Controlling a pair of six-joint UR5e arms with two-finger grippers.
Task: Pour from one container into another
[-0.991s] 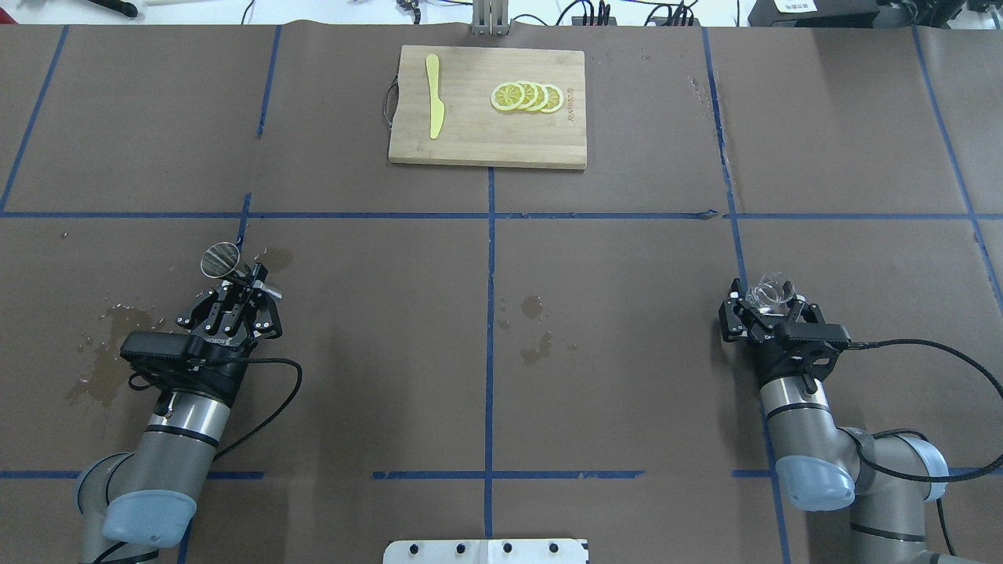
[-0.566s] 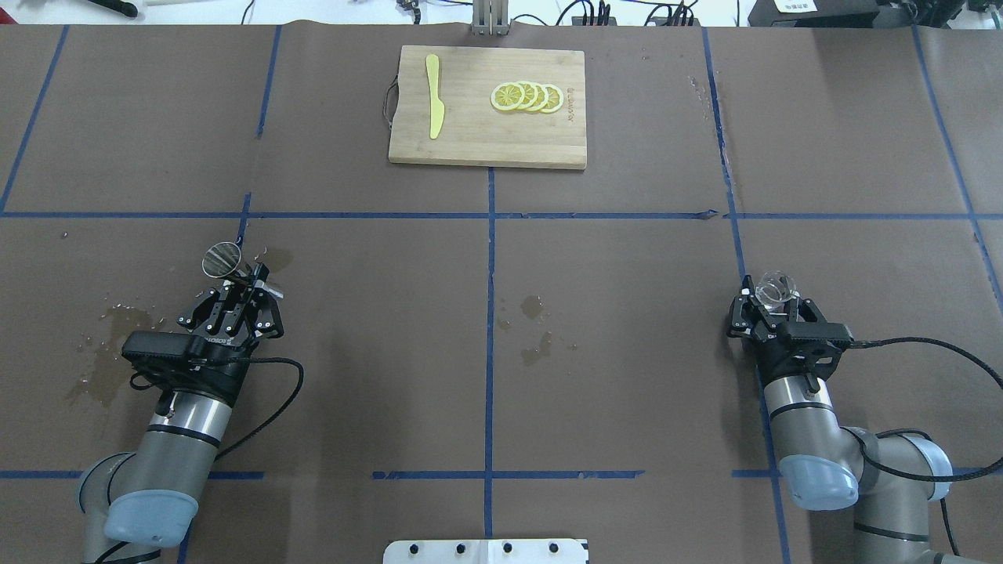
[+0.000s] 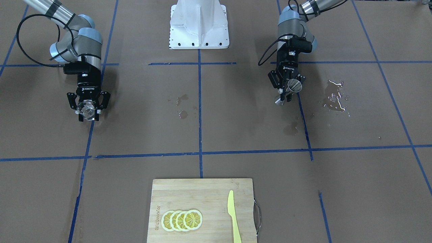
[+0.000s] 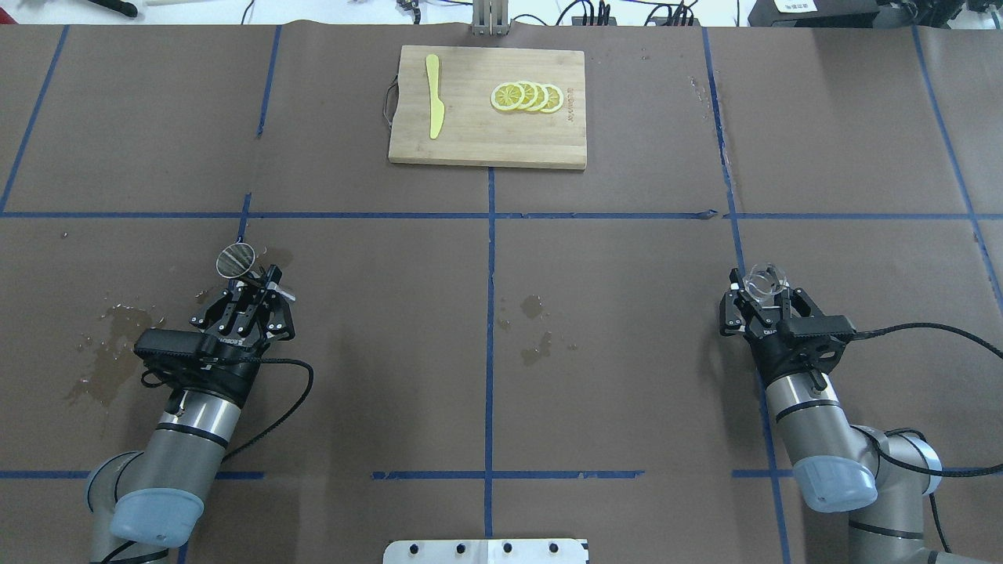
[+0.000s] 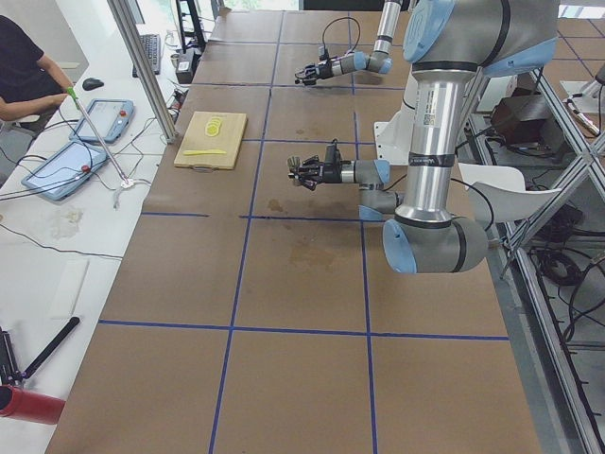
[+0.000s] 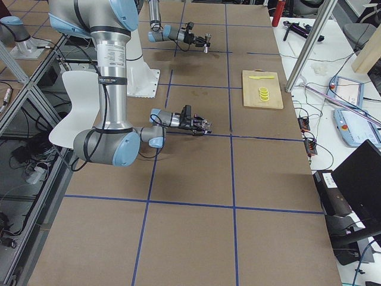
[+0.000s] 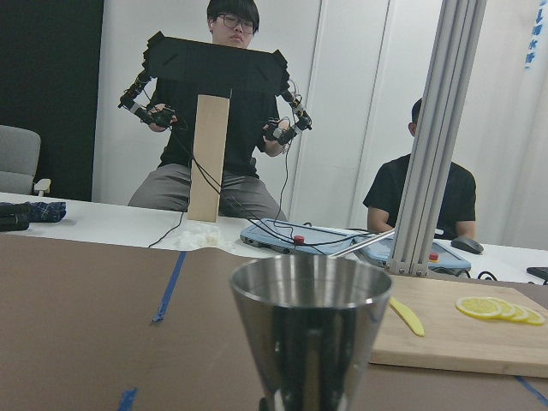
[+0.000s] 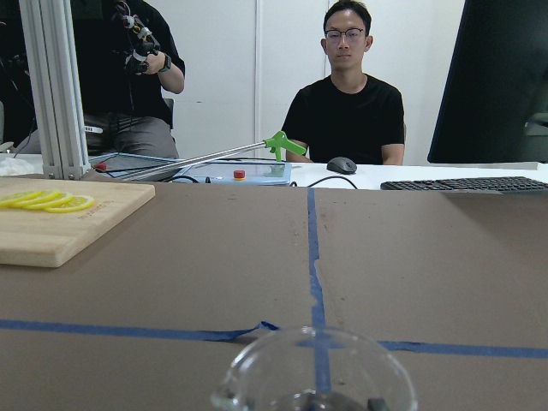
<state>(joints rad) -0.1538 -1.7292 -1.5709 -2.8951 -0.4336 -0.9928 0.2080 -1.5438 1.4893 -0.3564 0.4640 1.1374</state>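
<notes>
Table [image 4: 627, 352]: brown covering divided into rectangles by blue tape lines.
Left arm [image 4: 188, 423]: enters from the robot's left near corner, wrist level, pointing toward the far edge.
Right arm [image 4: 807, 423]: enters from the robot's right near corner, wrist level, pointing toward the far edge; well apart from the left arm.
Cutting board [image 4: 470, 133]: wooden, flat at the centre of the far edge, metal handle on its left end in the overhead view.
Wet patches [image 4: 106, 360]: dark stains on the covering beside the left arm; smaller spots near the table centre.
Left gripper [image 4: 258, 283]: fingers closed narrowly on the waist of the jigger.
Right gripper [image 4: 764, 296]: fingers set wider, clamped on either side of the beaker.
Knife [image 4: 433, 95]: yellow, lying on the left part of the board.
Lemon slices [image 4: 526, 97]: four, overlapping in a row on the right part of the board.
Jigger [image 4: 236, 261]: silver, upright in the left wrist view, mouth up, held in the left half of the table, apparently clear of the surface.
Beaker [image 4: 764, 280]: clear glass, mouth up, held in the right half of the table; contents cannot be determined.
</notes>
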